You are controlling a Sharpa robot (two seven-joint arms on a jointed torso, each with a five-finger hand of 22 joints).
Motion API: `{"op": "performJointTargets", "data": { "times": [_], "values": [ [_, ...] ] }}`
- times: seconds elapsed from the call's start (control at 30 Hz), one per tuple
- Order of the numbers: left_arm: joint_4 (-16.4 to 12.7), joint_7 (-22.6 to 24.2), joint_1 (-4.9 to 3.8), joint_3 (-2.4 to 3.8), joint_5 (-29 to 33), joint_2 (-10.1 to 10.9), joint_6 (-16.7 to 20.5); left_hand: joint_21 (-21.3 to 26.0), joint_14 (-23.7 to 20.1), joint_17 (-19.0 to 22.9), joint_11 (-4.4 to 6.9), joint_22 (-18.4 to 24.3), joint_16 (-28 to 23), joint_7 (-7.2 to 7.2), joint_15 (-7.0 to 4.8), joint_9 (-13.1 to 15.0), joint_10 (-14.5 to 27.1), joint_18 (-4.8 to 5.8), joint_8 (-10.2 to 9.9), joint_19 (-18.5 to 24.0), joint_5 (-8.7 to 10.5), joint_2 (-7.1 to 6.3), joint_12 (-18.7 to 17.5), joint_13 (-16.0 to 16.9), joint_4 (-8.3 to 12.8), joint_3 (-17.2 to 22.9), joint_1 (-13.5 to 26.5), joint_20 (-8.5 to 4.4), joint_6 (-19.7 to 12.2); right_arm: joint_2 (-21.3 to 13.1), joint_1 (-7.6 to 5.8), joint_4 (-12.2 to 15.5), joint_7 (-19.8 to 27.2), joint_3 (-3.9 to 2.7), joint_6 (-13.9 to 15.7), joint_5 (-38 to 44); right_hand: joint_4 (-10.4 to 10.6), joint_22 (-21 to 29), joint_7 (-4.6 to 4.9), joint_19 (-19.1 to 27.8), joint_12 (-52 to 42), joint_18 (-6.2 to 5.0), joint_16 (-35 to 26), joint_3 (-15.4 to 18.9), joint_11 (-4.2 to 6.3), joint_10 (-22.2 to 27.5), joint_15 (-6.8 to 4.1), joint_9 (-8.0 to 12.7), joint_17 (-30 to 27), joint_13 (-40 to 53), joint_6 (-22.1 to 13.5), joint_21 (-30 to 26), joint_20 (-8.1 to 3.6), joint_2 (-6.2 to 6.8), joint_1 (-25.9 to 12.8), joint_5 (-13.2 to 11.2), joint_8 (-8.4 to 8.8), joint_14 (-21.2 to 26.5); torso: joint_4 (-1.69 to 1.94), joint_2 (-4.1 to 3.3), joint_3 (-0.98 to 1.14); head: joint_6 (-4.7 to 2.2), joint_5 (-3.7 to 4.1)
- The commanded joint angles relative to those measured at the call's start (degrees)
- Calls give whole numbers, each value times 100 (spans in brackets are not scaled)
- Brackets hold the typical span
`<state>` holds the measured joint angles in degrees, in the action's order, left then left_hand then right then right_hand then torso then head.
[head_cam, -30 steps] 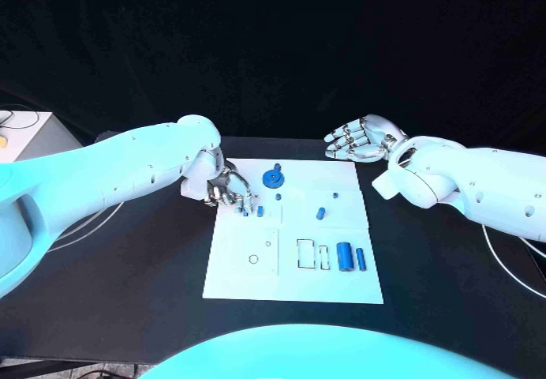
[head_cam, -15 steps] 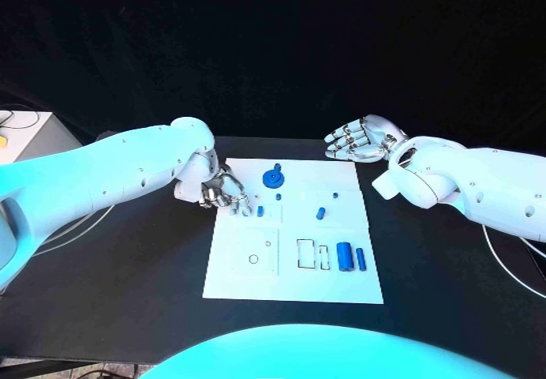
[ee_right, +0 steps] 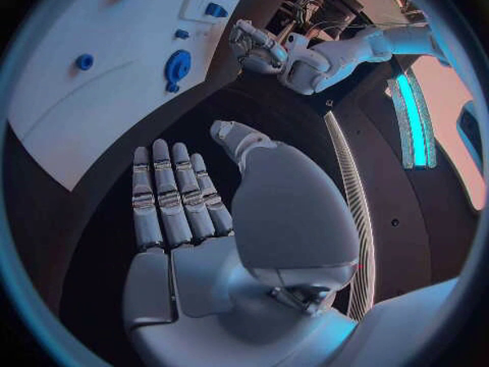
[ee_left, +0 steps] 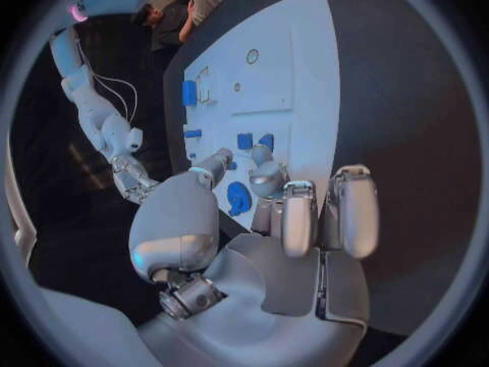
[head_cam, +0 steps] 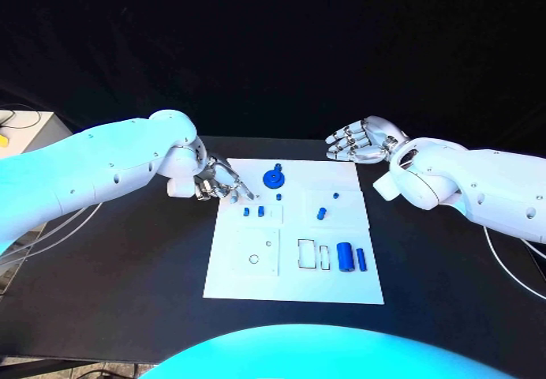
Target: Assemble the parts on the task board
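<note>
Lifted and pulled back toward the board's far left corner since a second ago: left hand, shiny silver, fingers curled loosely, holding nothing. Left behind on the flat white task board: two small blue pegs, side by side, just beside those fingertips but not touching. Further in, near the far edge, a round blue knob piece. Toward the near right, a fat smooth blue cylinder next to a thinner blue one, both lying flat. Held up past the board's far right corner, well away from every part: right hand, palm open, fingers straight and close together, empty.
</note>
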<state>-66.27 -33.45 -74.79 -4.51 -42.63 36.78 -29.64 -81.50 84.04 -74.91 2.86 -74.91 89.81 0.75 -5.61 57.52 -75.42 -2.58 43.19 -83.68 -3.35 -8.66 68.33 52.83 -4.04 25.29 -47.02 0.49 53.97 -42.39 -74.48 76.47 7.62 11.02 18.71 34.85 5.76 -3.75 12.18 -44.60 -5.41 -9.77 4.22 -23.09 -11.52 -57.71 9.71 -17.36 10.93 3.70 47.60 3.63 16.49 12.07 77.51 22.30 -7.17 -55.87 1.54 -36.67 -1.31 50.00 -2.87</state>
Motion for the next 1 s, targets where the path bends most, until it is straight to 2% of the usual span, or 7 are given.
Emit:
{"op": "performJointTargets", "data": {
  "times": [0.03, 0.13, 0.17, 0.23, 0.33, 0.63, 1.0],
  "values": [
    [-174, 593, -2, 47, 572, 166, 614, 267, 596, -1509, -70, -233, 19, 88, 37, -33, 276, -100, -130, 179, 0, 71, -178, -251, -23, -44, -286, 54, -256, -9, 9, 9, 65, -1, -71, 24, -18, 7, 294, 38, 20, -57, -21, -24, -17, -37, 17, 7, -5, -5, 28, -2, 0, -16, -57, 36, 26, -40, -7, -8, 2, 0, -2],
    [-414, 1200, -1, 77, 852, 381, 1032, 997, 340, -944, -206, 521, -387, 238, 153, -128, 1026, -292, -293, 696, -7, 145, -815, -1190, -51, -21, -605, 149, -593, -19, 11, 8, 73, -1, -55, 24, -20, 7, 294, 37, 21, -57, -21, -26, -17, -37, 18, 7, -7, -5, 28, -2, 0, -16, -57, 36, 27, -40, -2, -3, 3, 0, -6],
    [-510, 1396, 0, 82, 857, 447, 1219, 2017, -167, -126, -342, 1514, -1060, 377, 283, -280, 1745, -526, -548, 1446, -6, 226, -1368, -1757, 63, 207, -935, 228, -998, -25, 12, 7, 78, -1, -50, 24, -23, 7, 294, 33, 22, -57, -22, -29, -17, -37, 18, 8, -11, -5, 29, -1, 0, -17, -59, 36, 29, -39, -1, -3, 2, 0, -1],
    [-692, 1787, 9, 84, 708, 550, 1608, 3072, -700, 606, -498, 2453, -1686, 542, 442, -656, 2125, -713, -811, 2029, 0, 141, -1636, -1995, 189, 518, -1271, 381, -1125, -37, 13, 0, 92, -1, -39, 24, -24, 6, 293, 22, 22, -57, -22, -30, -17, -38, 18, 8, -12, -5, 30, 0, 0, -17, -59, 36, 29, -38, 4, -8, -4, 0, 11],
    [-1020, 2571, 107, 77, 190, 706, 2470, 4020, -2261, 2337, -807, 3145, -3240, 823, 730, -1433, 2788, -773, -1419, 2554, 2, -2, -2288, -2543, 651, 1271, -2004, 618, -1416, -60, 15, -17, 125, -1, -2, 24, -42, -4, 272, -80, 19, -62, -17, -50, -5, -49, 12, 7, -20, -4, 42, 16, -2, -25, -46, 37, 28, -46, 20, -4, -14, 0, 39],
    [-1352, 4387, 388, 27, -1558, 682, 4647, 3708, -2580, 3046, -829, 2715, -3529, 869, 727, -2630, 2595, -781, -1909, 3019, 0, -152, -2752, -3393, 1252, 1291, -2836, 622, -951, -86, 38, -48, 257, -1, 83, 107, -206, -32, 154, -475, 23, -91, 204, -305, 96, -143, -120, -6, 3, -5, 208, 113, -90, -45, 5, 22, 2, -455, 3, -6, -18, 0, 64],
    [-1014, 3880, 461, -307, -3538, 128, 4292, 3361, -2377, 3112, -890, 2461, -2955, 727, 754, -3190, 2978, -797, -2151, 2799, 0, -299, -3027, -3848, 1207, 1162, -2834, 689, -875, -65, 66, -75, 298, -1, 99, 178, -225, -31, 149, -514, 19, -90, 220, -347, 106, -170, -133, -6, 8, -5, 226, 116, -103, -42, 8, 16, 2, -487, -16, -21, -9, 0, 64]
  ]
}}
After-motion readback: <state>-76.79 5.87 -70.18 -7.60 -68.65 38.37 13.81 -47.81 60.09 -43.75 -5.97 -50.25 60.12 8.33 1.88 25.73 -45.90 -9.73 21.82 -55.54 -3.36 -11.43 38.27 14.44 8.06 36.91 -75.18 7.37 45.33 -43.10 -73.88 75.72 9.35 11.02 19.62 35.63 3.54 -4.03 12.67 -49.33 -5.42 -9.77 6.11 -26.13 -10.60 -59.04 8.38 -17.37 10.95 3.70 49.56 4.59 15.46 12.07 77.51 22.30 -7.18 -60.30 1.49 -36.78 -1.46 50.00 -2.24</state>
